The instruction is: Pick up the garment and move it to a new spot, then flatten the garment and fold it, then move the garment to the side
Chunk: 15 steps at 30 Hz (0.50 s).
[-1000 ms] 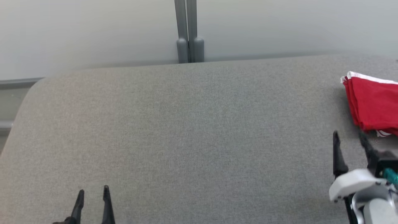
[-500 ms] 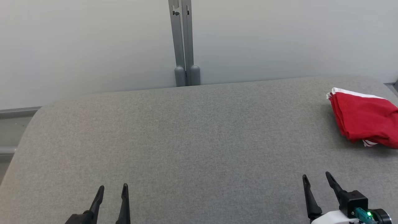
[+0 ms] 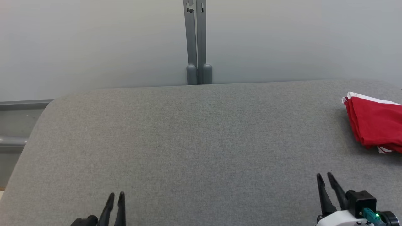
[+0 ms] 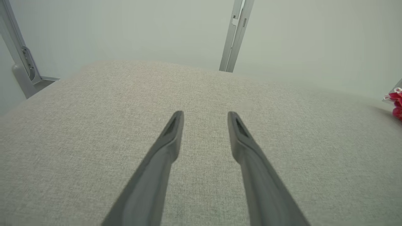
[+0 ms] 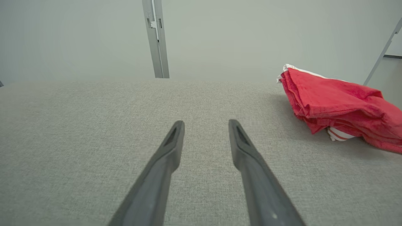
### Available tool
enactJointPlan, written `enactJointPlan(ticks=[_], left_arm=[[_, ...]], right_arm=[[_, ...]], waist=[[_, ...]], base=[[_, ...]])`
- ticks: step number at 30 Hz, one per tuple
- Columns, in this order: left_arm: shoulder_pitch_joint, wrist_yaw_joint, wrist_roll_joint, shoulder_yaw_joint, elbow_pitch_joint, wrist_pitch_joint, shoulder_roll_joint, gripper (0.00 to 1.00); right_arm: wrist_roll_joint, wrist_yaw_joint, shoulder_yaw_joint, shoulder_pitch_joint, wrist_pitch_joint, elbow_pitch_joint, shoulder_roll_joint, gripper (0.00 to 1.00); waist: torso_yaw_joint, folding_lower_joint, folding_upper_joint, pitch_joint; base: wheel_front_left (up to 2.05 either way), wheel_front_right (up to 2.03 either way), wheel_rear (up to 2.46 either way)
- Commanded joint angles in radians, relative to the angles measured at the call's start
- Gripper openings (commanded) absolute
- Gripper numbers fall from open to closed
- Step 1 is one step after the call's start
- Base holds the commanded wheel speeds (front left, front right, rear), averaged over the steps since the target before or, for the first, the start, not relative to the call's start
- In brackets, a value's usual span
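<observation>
The garment [image 3: 375, 125] is a red cloth with white trim, folded into a loose bundle at the far right of the grey padded surface [image 3: 188, 141]. In the right wrist view the garment [image 5: 339, 103] lies ahead and to the right of my right gripper [image 5: 206, 123]. That right gripper [image 3: 324, 175] sits at the lower right, apart from the cloth, fingers narrowly parted and empty. My left gripper [image 3: 116, 195] rests at the lower left, also narrowly parted with nothing between its fingers. Its wrist view shows the left gripper [image 4: 205, 114] over bare fabric, with a sliver of garment [image 4: 397, 105] at the right edge.
A grey metal post [image 3: 197, 40] rises against the pale wall behind the surface's far edge. The surface's rounded left corner drops off beside grey rails [image 3: 19, 125]. A slanted metal strut [image 5: 381, 50] stands behind the garment.
Both grippers' fingers have drawn closer together. The right gripper has pulled back from the garment's near edge to the lower right. The head camera has shifted.
</observation>
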Motion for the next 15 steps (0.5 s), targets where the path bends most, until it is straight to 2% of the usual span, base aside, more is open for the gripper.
enactJointPlan(ticks=[1, 15], left_arm=[[0.004, 0.0, -0.003, 0.001, 0.008, 0.002, 0.0, 0.0], [-0.034, -0.005, -0.233, 0.033, 0.007, 0.066, 0.0, 0.0]], right_arm=[[0.003, 0.0, -0.001, 0.002, 0.002, 0.009, 0.002, 0.0], [0.276, 0.0, -0.011, -0.03, 0.073, 0.012, 0.001, 0.0]], waist=[[0.0, 0.0, 0.0, 0.0], [-0.006, 0.0, 0.0, 0.01]], base=[[0.0, 0.0, 0.0], [0.0, 0.0, 0.0]])
